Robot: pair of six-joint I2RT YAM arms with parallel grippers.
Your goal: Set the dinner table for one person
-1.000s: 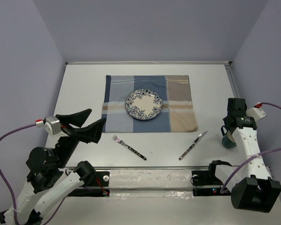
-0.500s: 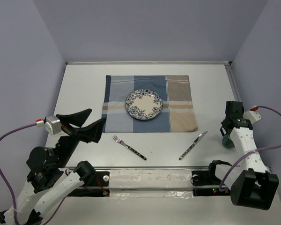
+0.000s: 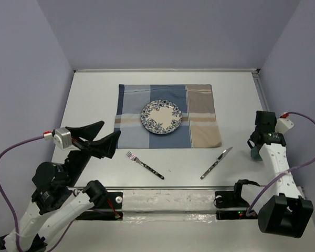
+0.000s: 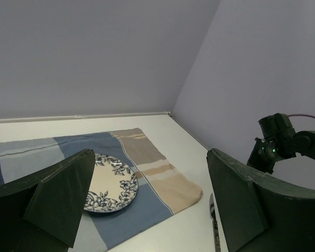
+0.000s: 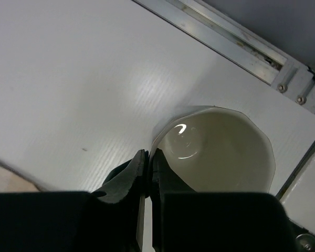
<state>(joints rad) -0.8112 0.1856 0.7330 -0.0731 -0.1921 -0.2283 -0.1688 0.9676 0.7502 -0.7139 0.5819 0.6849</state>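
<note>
On the white dinner table (image 3: 92,100) a blue-and-tan plaid cloth (image 3: 199,113) carries a floral plate (image 3: 161,117). A fork (image 3: 145,164) and a knife (image 3: 216,163) lie in front of the cloth. At the right edge stands a teal mug (image 3: 254,153) with a cream inside (image 5: 226,152). My right gripper (image 5: 148,155) is shut on its rim, one finger inside and one outside. Above the table's left front, my left gripper (image 3: 97,137) hangs open and empty, and its own view looks over the plate (image 4: 111,184) and the knife (image 4: 214,220).
A metal rail (image 5: 226,42) runs along the table's right edge just beyond the mug. Purple walls close in the back and both sides. The right arm (image 4: 281,142) shows at the far right in the left wrist view.
My right gripper has closed from about half open onto the mug's rim. The left arm has hardly moved.
</note>
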